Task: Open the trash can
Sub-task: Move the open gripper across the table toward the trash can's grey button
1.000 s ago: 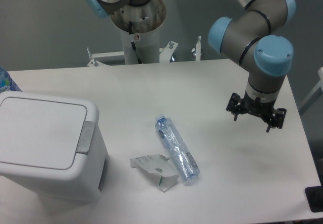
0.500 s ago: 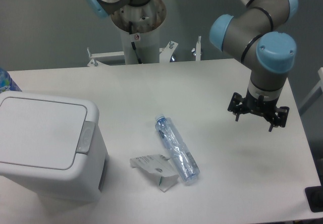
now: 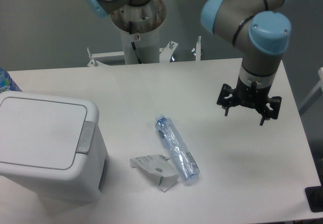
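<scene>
The trash can (image 3: 48, 146) is a boxy white bin at the front left of the table. Its flat lid (image 3: 40, 130) lies shut, and the grey push-button latch (image 3: 85, 137) sits on its right rim. My gripper (image 3: 244, 114) hangs over the right side of the table, far to the right of the can. Its two fingers point down, spread wide apart, with nothing between them.
A crushed clear plastic bottle (image 3: 176, 149) lies on the table between the can and the gripper. A folded white paper label (image 3: 154, 169) lies beside it. The arm's base column (image 3: 137, 24) stands at the table's back edge. A blue object (image 3: 6, 80) shows at the far left.
The gripper has moved a little to the left and slightly up, toward the middle of the table. The trash can and the bottle have not moved.
</scene>
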Controlling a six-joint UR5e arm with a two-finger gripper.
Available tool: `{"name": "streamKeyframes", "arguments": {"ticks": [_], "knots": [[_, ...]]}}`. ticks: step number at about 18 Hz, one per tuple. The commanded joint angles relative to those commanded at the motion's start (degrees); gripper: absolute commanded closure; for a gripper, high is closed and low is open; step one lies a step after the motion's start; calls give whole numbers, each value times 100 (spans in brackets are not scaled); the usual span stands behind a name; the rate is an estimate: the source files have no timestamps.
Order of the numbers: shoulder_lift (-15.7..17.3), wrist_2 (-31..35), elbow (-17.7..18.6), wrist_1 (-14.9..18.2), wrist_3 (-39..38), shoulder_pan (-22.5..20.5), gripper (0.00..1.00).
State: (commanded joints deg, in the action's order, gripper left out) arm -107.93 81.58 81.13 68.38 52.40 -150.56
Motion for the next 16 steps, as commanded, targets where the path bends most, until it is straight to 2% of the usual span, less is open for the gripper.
{"name": "streamKeyframes", "arguments": {"ticks": [4, 10, 16], "knots": [[79, -168, -79, -9, -704, 378, 0], [106, -598, -422, -18, -1547, 686, 0], [97, -774, -642, -35, -2058, 1002, 0]]}}
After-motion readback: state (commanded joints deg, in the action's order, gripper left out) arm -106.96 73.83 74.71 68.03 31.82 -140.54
